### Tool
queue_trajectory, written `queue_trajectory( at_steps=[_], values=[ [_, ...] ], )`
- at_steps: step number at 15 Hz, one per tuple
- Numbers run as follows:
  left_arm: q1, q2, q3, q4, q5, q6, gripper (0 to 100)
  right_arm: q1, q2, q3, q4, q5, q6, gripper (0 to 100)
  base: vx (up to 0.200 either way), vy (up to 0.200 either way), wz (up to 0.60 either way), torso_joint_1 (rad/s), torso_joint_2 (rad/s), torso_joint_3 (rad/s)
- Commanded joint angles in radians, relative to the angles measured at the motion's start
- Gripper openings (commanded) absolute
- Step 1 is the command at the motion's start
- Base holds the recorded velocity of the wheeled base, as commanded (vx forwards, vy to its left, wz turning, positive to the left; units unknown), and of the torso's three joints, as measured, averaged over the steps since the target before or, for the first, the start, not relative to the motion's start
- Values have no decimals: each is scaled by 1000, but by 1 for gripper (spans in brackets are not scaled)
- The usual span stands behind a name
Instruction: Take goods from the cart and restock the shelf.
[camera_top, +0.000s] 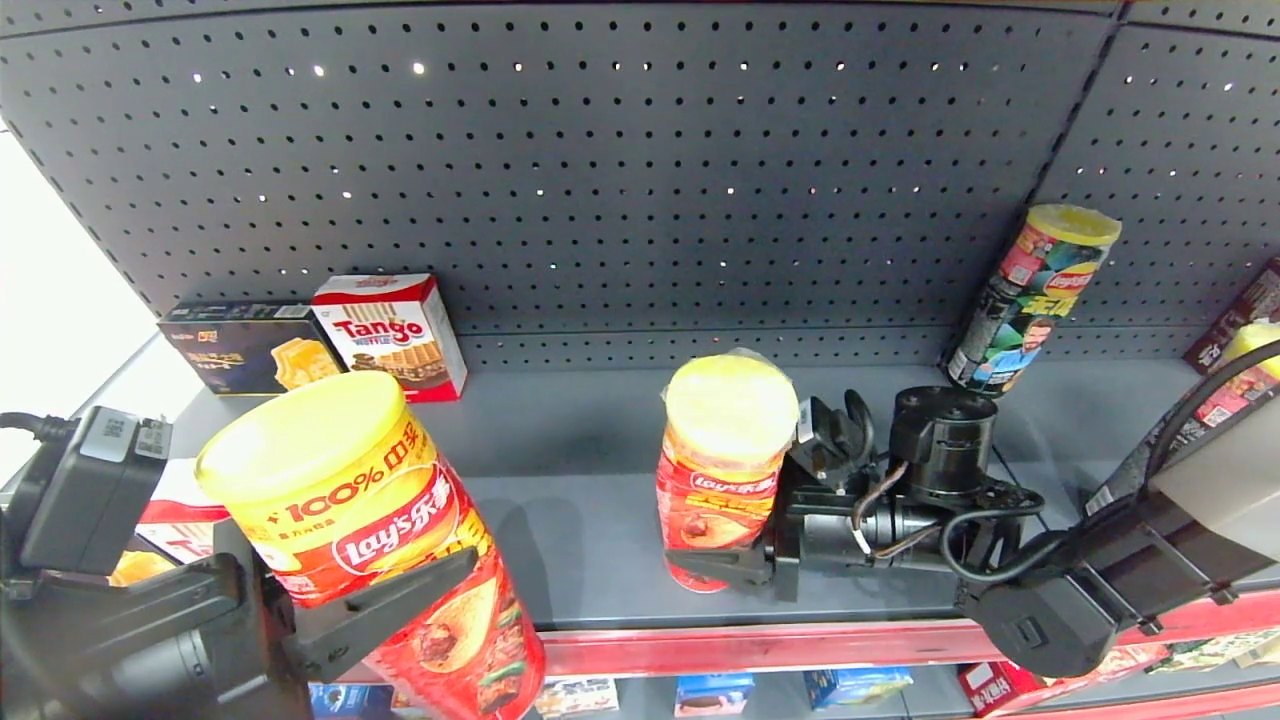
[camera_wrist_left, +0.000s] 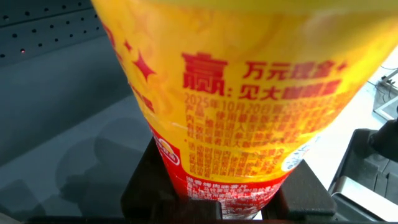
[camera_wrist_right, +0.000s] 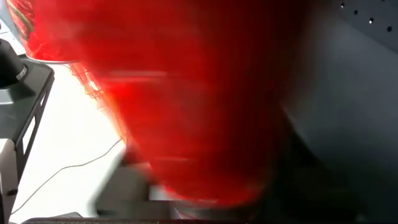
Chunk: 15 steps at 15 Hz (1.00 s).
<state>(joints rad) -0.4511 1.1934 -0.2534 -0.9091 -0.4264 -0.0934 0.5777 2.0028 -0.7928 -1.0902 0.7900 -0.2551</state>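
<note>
- Your left claw (camera_top: 340, 592) is clamped on a yellow-lidded chip can (camera_top: 360, 520), tilted, at the left front of the shelf (camera_top: 600, 450). The left wrist view shows its printed side (camera_wrist_left: 249, 112) between the dark fingers (camera_wrist_left: 146, 186).
- A red-and-white packet (camera_top: 175, 522) lies behind that arm, mostly hidden.
- A dark box (camera_top: 245, 345) and a red-and-white wafer box (camera_top: 395, 335) stand touching at the back, against the pegboard (camera_top: 600, 180).
- The second chip can (camera_top: 722, 470) stands upright mid-shelf. Your right claw (camera_top: 760, 500) is opening around it from its right side. One finger (camera_top: 712, 566) crosses its lower front, and the other is partly hidden behind it. In the right wrist view the can is a red blur (camera_wrist_right: 186, 106).
- A green-and-black can (camera_top: 1030, 300) leans against the pegboard further right.
- More packages (camera_top: 1245, 335) are cut off at the right edge.
- Small boxes (camera_top: 712, 692) on the lower shelf are hard to make out.
</note>
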Motion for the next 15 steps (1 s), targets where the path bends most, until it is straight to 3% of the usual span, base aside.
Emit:
queue_trajectory(
  at_steps=[1,5,10,15],
  values=[
    [0,2,0,-1,0,0,0,-1,-9,7,0,-3,-3,100,0,0,0,0,0,0],
    [0,0,0,-1,0,0,0,-28,-91,79,-2,-11,-1,100,0,0,0,0,0,0],
    [-1,0,0,-2,0,1,0,-75,-383,297,12,-15,5,100,0,0,0,0,0,0],
    [-6,0,-3,-2,-2,1,0,-191,-762,560,59,-178,23,100,0,0,0,0,0,0]
  ],
)
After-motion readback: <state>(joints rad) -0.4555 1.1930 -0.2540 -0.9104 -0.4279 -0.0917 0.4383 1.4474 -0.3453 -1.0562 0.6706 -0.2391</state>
